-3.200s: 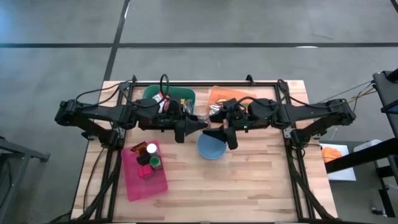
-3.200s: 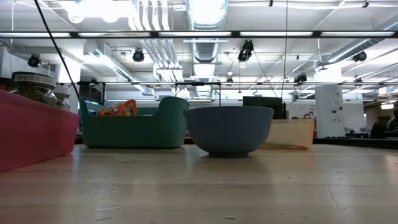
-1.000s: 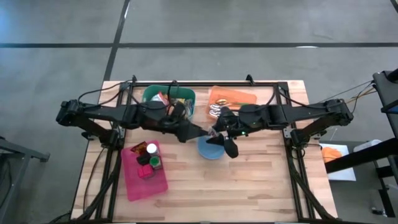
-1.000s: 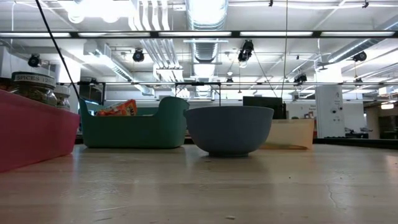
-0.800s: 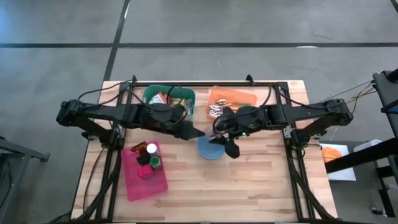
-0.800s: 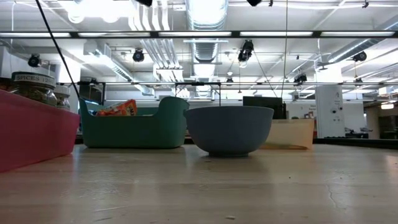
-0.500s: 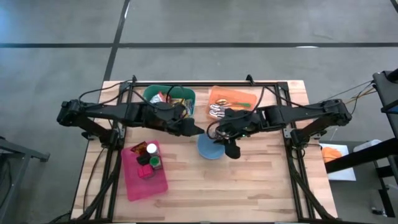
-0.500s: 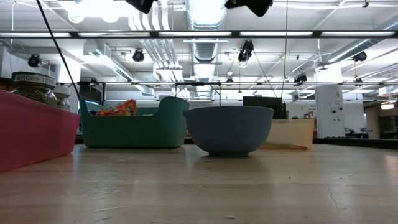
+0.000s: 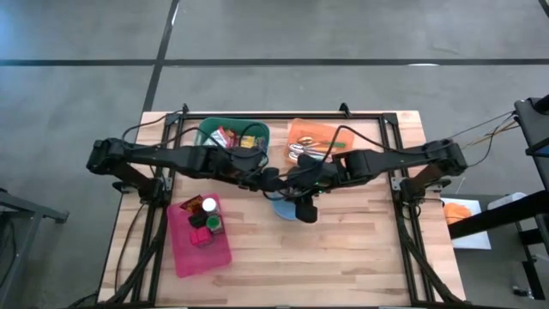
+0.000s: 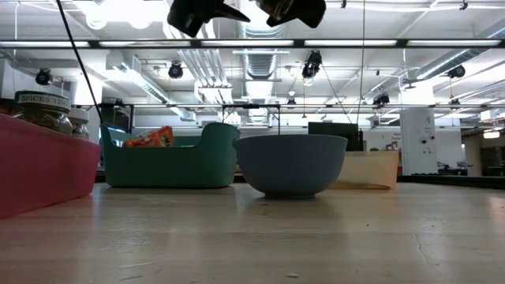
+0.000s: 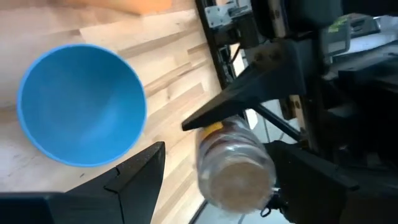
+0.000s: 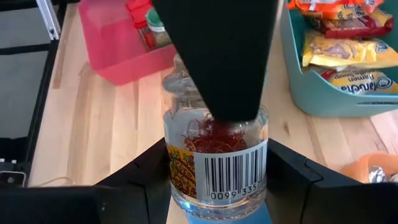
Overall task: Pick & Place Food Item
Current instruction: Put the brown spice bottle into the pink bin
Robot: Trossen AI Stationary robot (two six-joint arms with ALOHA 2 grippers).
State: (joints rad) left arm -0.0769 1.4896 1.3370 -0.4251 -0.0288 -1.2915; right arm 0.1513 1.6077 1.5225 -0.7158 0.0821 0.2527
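A spice jar (image 12: 216,163) is held clamped by the right gripper (image 12: 214,165) above the blue bowl (image 11: 81,104); left gripper (image 11: 205,180) is kept spread

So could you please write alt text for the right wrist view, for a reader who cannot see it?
A clear glass spice jar with red threads and a barcode label is held between the right hand's dark fingers, while the left hand's finger covers its top. Behind are a pink bin and a teal bin of snack packets.
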